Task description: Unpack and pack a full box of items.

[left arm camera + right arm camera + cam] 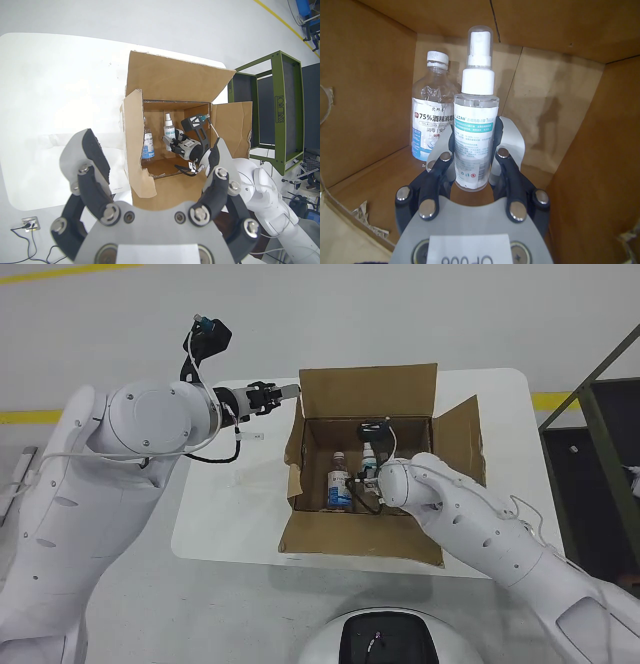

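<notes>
The left gripper (280,393) hangs over the table (230,514) with its fingers spread wide and nothing between them. The box (360,534) lies just ahead of its fingertips, near the box's far left corner, with all four flaps folded out.

Inside the box, a clear bottle (430,112) with a white screw cap lies on its side. It is just beyond the right gripper (475,150) and off to one side of it, close to a box wall.

The spray (473,130), a slimmer bottle with a clear-capped pump, lies tilted over between the right gripper's fingers. The pads (498,130) are closed against its label on both sides, about mid-body. I cannot tell whether its base rests on the box floor or is just off it.

Both items are in the box and one is clasped, so I judge this to be the packing step, with the spray being set down in the box. The next move would be to open the fingers, leaving the spray in the box with the bottle beside it. The grip should hold firm until then, since the label looks smooth.
</notes>
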Action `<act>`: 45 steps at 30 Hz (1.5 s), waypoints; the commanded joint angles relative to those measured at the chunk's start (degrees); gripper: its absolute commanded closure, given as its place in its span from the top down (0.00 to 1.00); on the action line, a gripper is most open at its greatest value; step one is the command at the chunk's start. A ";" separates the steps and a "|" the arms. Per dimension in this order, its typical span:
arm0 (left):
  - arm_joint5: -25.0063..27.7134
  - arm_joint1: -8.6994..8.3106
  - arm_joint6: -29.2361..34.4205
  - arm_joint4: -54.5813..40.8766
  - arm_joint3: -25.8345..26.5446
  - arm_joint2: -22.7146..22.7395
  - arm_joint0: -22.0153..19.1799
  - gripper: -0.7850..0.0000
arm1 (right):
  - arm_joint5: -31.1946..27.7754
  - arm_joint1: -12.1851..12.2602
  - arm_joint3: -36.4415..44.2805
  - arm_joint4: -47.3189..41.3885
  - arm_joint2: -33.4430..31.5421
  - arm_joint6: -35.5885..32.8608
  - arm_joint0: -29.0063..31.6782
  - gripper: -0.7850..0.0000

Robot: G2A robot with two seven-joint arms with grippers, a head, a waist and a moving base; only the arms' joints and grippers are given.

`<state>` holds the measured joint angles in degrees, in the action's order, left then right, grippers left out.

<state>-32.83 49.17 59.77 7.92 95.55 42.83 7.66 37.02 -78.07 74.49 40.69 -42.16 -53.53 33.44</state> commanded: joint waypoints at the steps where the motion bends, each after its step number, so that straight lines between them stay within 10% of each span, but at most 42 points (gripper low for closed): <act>1: 0.00 0.00 0.00 0.00 0.00 0.00 0.00 1.00 | -0.31 -0.51 -1.51 -0.65 0.33 0.40 -0.41 0.00; 18: 0.00 0.00 0.00 0.00 0.00 0.00 0.00 1.00 | -2.28 -3.03 -7.26 -1.77 1.25 0.73 -2.17 0.29; 45: 0.00 0.00 0.00 0.00 0.00 0.00 0.00 1.00 | -3.51 -3.92 -5.14 0.83 -1.49 -0.76 -0.66 0.48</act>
<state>-32.83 49.17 59.77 7.92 95.55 42.83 7.66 33.60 -81.95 69.05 41.49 -43.47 -54.45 32.88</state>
